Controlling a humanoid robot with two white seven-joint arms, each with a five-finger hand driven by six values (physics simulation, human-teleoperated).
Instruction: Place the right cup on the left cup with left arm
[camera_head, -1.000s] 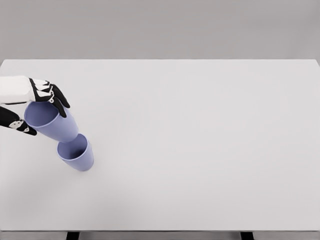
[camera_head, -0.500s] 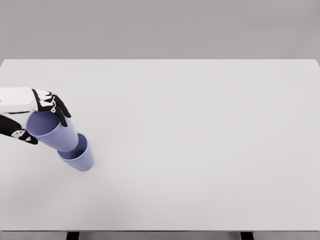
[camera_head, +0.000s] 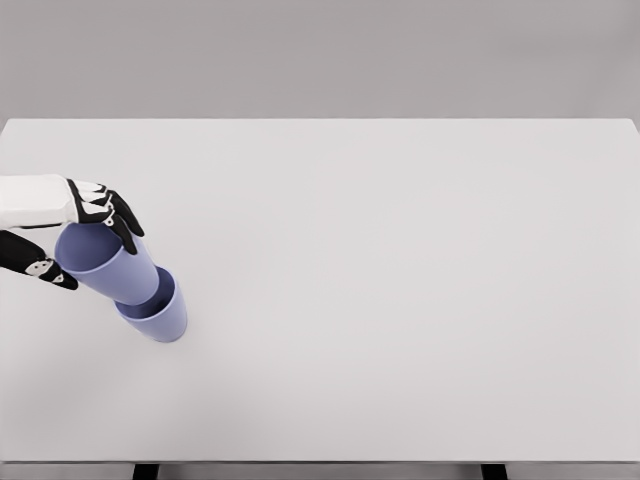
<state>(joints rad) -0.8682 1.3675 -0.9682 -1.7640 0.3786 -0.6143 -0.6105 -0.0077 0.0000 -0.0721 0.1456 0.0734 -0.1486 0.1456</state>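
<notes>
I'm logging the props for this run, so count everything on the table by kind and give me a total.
Purple cups: 2, the upper cup held by the left hand with its base inside the lower cup, which stands on the white table.
Other objects on the table: 0.
Total: 2.

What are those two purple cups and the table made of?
It's a simulator render, so only looks count. The held cup and the lower cup look like matte plastic: even lilac colour, thin rims, no shine. The table looks like smooth white laminate, flat and without grain.
</notes>
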